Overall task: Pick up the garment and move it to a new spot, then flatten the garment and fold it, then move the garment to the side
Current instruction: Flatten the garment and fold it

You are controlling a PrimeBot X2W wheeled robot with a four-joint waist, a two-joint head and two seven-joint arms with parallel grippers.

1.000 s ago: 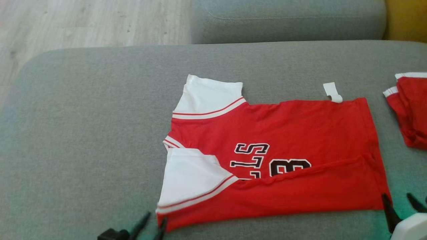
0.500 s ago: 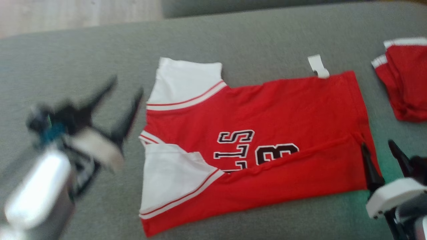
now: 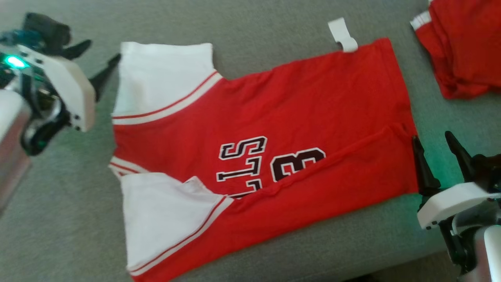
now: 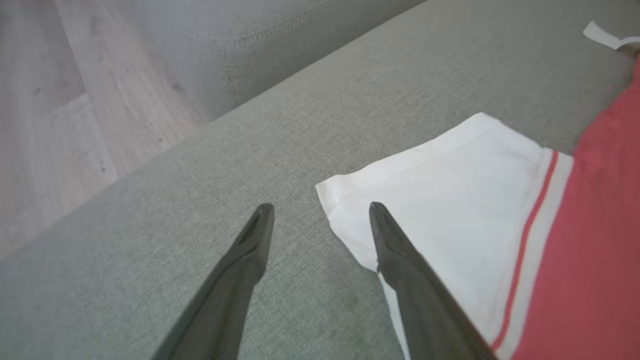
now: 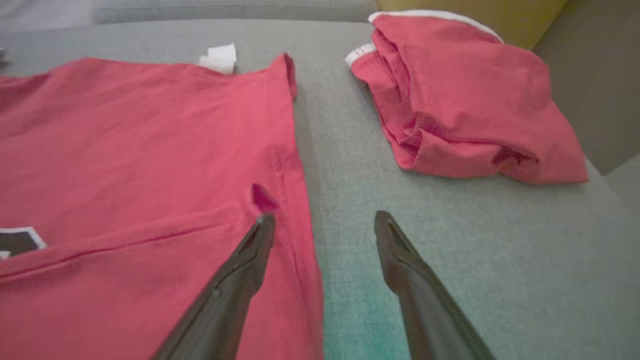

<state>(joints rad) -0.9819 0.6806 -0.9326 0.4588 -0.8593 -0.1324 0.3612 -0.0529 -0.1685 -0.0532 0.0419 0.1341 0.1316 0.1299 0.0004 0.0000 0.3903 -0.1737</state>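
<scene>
Your red jersey (image 3: 313,109) lies flat on the grey sofa (image 3: 58,203), lettering up. At its 10 o'clock your left pincer (image 3: 103,49) gapes empty by the white sleeve (image 3: 164,74); at 4 o'clock your right pincer (image 3: 430,137) straddles the hem (image 3: 405,117), wide, gripping nothing.

A grey upholstered seat (image 3: 254,19) is spread throughout. Pale wood flooring (image 4: 60,110) is seen far left, beside another grey cushion (image 4: 260,40); a yellow surface (image 5: 530,20) is glimpsed far right.
</scene>
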